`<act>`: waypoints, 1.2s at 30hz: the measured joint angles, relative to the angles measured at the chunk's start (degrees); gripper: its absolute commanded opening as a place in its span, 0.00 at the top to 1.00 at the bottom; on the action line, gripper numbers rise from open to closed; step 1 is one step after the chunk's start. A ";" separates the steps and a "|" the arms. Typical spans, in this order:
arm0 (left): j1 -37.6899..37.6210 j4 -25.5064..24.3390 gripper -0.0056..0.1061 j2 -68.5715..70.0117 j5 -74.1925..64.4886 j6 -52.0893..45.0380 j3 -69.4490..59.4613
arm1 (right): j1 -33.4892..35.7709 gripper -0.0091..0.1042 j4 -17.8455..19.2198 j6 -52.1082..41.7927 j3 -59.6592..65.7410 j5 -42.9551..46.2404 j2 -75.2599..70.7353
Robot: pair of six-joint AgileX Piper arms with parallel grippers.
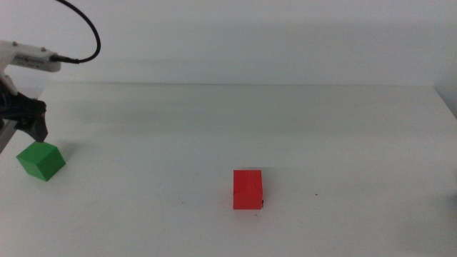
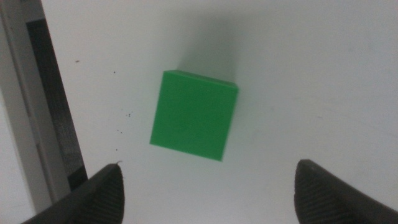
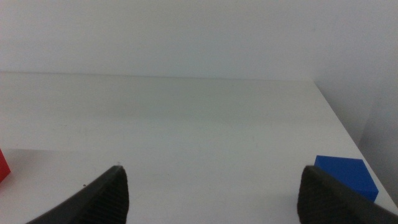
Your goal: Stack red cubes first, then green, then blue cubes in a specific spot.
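Observation:
The green cube (image 1: 41,159) lies at the table's far left. My left gripper (image 1: 25,132) hovers just above and behind it. In the left wrist view the green cube (image 2: 194,115) sits ahead of the open left gripper (image 2: 209,168), not between the jaws. The red cube (image 1: 248,189) stands at the front middle, with one small black tick (image 1: 261,207) of the specific spot at its front right corner. My right gripper (image 3: 212,169) is open and empty, out of the middle view. The blue cube (image 3: 346,176) lies ahead of it to one side, and a sliver of the red cube (image 3: 3,165) shows opposite.
The table's left edge (image 2: 53,106) runs close beside the green cube. A lone tiny black dot (image 1: 318,195) marks the white top to the right of the red cube. A black cable (image 1: 89,36) loops above the left arm.

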State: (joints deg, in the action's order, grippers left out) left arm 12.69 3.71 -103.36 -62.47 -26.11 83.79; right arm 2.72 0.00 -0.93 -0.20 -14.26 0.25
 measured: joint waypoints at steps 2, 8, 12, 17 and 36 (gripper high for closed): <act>0.35 0.00 0.11 -1.34 0.51 -0.25 0.00 | 0.00 0.13 0.00 0.00 0.00 0.00 0.00; 0.48 0.00 0.11 -5.68 3.72 -1.69 -0.32 | 0.00 0.13 0.00 0.00 0.00 0.00 0.00; 0.61 0.00 0.11 -8.35 5.61 -2.94 -0.32 | 0.00 0.13 0.00 0.00 0.00 0.00 0.00; 0.82 0.00 0.13 -11.58 6.09 -3.60 -0.32 | 0.00 0.13 0.00 0.00 0.00 0.00 0.00; -25.01 -5.88 0.86 -1.74 -0.87 36.81 -0.16 | 0.00 0.13 0.00 0.00 0.00 0.00 0.00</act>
State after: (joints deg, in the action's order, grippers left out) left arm -12.32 -2.16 -105.10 -63.34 10.70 83.62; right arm 2.72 0.00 -0.93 -0.20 -14.26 0.25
